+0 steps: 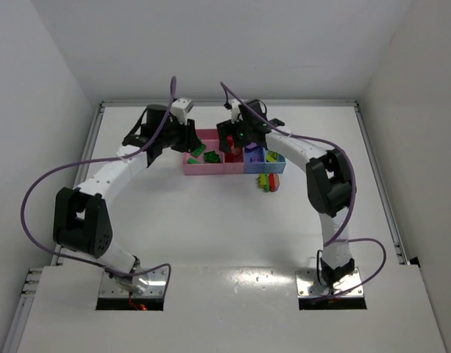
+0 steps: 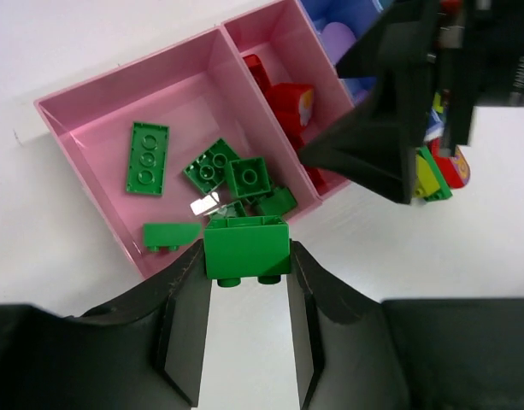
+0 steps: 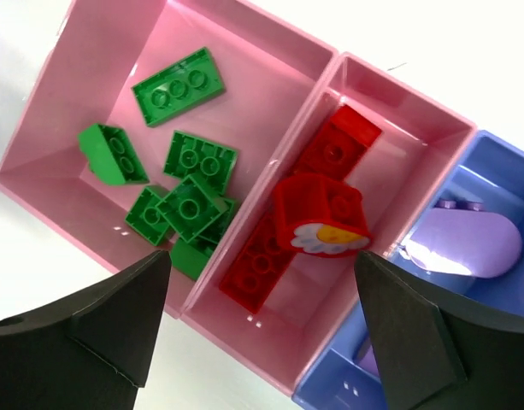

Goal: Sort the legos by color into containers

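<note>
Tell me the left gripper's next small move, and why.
Probably ease forward and open. The left gripper clamps a green plastic lego block at the near rim of the wide pink plastic bin, which already holds the other green blocks.

Green legos [image 3: 193,158] are lying in the wide pink bin [image 3: 116,51], red legos [image 3: 326,201] in the narrow pink bin [image 3: 415,137]; the right gripper [image 3: 262,269] is hovering above, spread.
</note>
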`<state>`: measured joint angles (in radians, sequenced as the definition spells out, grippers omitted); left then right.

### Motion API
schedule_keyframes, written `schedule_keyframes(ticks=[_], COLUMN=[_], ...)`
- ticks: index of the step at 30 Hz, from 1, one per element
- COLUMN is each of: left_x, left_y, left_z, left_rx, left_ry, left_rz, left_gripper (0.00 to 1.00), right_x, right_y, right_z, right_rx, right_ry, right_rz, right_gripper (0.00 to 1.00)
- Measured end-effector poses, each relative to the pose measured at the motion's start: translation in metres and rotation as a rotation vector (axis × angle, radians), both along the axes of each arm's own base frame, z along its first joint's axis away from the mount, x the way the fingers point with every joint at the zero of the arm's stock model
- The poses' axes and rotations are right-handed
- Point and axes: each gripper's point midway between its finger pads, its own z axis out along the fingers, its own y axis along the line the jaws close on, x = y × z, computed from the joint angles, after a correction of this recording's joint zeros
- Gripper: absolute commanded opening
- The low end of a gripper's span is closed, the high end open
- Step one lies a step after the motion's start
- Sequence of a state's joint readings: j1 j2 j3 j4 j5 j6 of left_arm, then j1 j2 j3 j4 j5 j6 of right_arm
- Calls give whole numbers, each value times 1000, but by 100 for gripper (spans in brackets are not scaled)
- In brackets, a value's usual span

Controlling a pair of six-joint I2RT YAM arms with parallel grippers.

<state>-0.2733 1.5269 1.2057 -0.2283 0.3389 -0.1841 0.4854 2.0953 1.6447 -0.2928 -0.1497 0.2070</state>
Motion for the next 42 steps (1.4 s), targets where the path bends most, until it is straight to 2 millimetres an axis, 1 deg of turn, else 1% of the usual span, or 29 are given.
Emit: schedule_keyframes(ticks=[2, 5, 6, 8, 9, 10, 11, 12, 13, 15, 17, 19, 20, 22, 25, 27, 29, 32, 34, 37, 38, 40, 42], left_x=[7, 21, 26, 34, 36, 39, 41, 42, 43, 42, 39, 32, 28, 15, -7, -21, -29, -36, -40, -50, -54, -64, -80], left_y=[0, -2, -2, -2, -2, -2, -2, -2, -1, -2, -6, -16, -21, -34, -54, -63, -66, -65, -64, -65, -66, -73, -89], left_z=[-7, -16, -20, -31, -37, -41, -46, -50, -52, -55, -52, -46, -42, -29, -5, 4, 5, 2, 1, 1, 1, 1, -1], left_rx=[5, 16, 21, 34, 40, 44, 49, 52, 53, 55, 45, 34, 31, 17, -27, -58, -79, -88, -87, -83, -81, -65, -41], left_ry=[23, 43, 52, 76, 91, 102, 113, 123, 132, 143, 141, 126, 113, 84, 41, 34, 49, 71, 75, 74, 72, 58, 42], left_rz=[14, 30, 35, 47, 53, 58, 63, 69, 73, 70, 37, -35, -76, -172, -309, -384, -424, -450, -461, -489, -500, -534, -592], left_gripper=[37, 56, 61, 65, 70, 81, 82, 82, 82, 81, 80, 80, 80, 80, 80, 80, 80, 80, 80, 75, 75, 75, 75], right_x=[1, 0, 0, -1, -1, -3, -6, -7, -10, -19, -36, -61, -74, -104, -139, -156, -168, -177, -178, -177, -175, -172, -168], right_y=[-2, -13, -20, -35, -45, -54, -68, -75, -87, -109, -128, -144, -148, -151, -148, -146, -145, -146, -147, -149, -150, -151, -155], right_z=[4, 18, 25, 42, 52, 59, 69, 73, 79, 83, 77, 63, 56, 44, 32, 25, 17, 5, -5, -21, -25, -29, -26], right_rx=[-8, -20, -31, -46, -54, -60, -69, -74, -80, -93, -116, -151, -161, -176, -182, -190, -207, -238, -254, -255, -252, -224, -181], right_ry=[-11, -41, -60, -102, -125, -141, -163, -170, -181, -191, -186, -154, -144, -116, -89, -76, -74, -72, -63, -14, -2, 26, 48], right_rz=[-11, -39, -55, -86, -105, -118, -141, -151, -162, -161, -139, -86, -40, 73, 258, 383, 494, 611, 661, 716, 719, 706, 634], right_gripper=[89, 89, 90, 90, 90, 90, 90, 90, 88, 86, 86, 86, 86, 86, 84, 84, 84, 84, 84, 84, 84, 84, 84])
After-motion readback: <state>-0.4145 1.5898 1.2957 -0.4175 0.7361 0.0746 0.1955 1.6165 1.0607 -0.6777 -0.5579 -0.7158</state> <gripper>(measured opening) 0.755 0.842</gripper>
